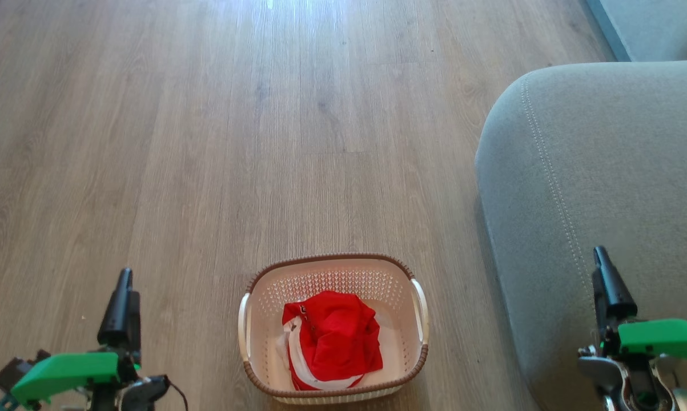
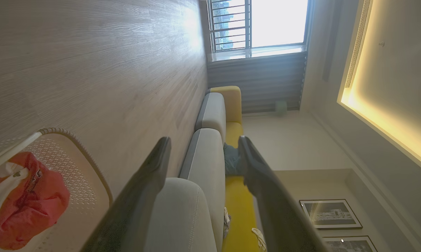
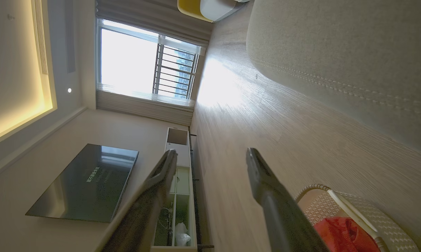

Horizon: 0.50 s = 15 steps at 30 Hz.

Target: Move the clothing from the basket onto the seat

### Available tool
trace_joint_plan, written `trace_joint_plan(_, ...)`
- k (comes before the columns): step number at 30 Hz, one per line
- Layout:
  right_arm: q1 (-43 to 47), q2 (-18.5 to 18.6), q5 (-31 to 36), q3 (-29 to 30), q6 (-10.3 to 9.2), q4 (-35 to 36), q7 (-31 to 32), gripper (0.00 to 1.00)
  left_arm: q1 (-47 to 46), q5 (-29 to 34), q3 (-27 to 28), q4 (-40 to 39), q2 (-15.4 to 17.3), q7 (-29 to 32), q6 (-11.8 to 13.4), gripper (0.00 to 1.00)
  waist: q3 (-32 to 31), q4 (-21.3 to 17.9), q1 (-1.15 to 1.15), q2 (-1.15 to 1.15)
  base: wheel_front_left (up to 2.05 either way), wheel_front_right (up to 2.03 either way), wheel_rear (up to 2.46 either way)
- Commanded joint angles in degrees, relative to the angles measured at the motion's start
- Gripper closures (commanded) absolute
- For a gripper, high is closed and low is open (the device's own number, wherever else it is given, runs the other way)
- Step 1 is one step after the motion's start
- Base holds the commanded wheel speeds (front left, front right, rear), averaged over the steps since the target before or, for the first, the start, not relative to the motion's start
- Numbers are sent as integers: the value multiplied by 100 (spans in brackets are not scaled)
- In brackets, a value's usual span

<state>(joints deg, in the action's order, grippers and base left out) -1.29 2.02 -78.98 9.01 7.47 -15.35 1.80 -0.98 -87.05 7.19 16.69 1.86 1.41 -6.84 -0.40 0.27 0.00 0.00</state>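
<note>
The cream perforated basket [image 1: 417, 319] with a brown rim stands on the wooden floor at the bottom middle of the head view. Crumpled red clothing [image 1: 334, 337] with white bands lies inside it, also seen as a red heap [image 2: 25, 199] and a red patch [image 3: 339, 234] in the wrist views. The grey-green seat [image 1: 606, 182] with pale stitching fills the right side. My left gripper [image 1: 125, 285] hangs over the floor left of the basket, open and empty [image 2: 203, 147]. My right gripper [image 1: 603, 262] hovers over the seat's front part, open and empty [image 3: 210, 155].
Wooden floor [image 1: 263, 114] stretches ahead and to the left. A second sofa cushion [image 1: 651, 28] lies at the top right. The wrist views show a window [image 3: 130, 63], a wall television [image 3: 88, 182], a low white cabinet [image 3: 179, 196] and a long grey and yellow sofa [image 2: 213, 115].
</note>
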Motion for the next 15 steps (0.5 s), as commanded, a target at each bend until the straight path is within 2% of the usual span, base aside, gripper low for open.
trace_joint_plan(1, -337, 51, 53, 7, 1, 223, -52, 0, -309, 38, 78, -244, 46, -27, -16, 0, 1, 1, 0, 0, 0, 0, 0)
trace_joint_plan(15, -467, 56, 1576, -214, 2, 840, -288, 0, -485, 1055, 374, -672, 54, -261, -22, 0, 0, 32, 0, 0, 0, 0, 0)
